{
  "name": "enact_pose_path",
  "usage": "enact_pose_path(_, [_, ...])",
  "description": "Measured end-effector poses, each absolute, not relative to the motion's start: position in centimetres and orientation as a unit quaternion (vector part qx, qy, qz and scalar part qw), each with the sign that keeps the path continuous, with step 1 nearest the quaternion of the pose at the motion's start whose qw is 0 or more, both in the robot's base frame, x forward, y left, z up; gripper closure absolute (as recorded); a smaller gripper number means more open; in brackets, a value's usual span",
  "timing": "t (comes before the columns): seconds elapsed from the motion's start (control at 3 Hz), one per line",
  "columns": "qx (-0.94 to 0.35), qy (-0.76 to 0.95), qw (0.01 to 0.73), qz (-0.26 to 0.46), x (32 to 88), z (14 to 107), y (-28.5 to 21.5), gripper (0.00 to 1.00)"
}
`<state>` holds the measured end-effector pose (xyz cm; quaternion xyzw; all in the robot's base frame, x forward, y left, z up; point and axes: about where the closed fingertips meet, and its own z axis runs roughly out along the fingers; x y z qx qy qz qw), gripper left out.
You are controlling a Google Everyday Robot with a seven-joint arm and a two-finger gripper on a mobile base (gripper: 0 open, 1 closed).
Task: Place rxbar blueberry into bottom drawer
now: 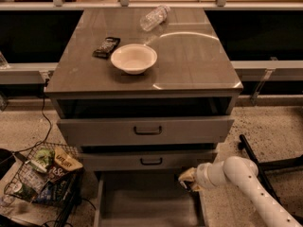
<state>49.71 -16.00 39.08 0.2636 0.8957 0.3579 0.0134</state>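
Observation:
The bottom drawer [147, 200] is pulled open at the foot of the grey cabinet, and its plain grey inside shows nothing in it. My gripper [187, 179], at the end of the white arm [246, 178], is at the drawer's right rim, just below the middle drawer's front. The shut gripper is holding a dark wrapped bar, likely the rxbar blueberry.
On the cabinet top are a white bowl [134, 58], a dark brown-green wrapped bar [105, 47] to its left and a clear plastic bottle [155, 17] lying at the back. A wire basket of snacks [41, 176] stands left of the drawer. A black base leg [258, 162] lies at right.

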Motion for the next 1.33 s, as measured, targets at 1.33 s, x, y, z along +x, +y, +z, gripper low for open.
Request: enact_pose_path(1.33, [0.289,0.904,-0.151,0.277,49.3,21.7,-14.6,0.82])
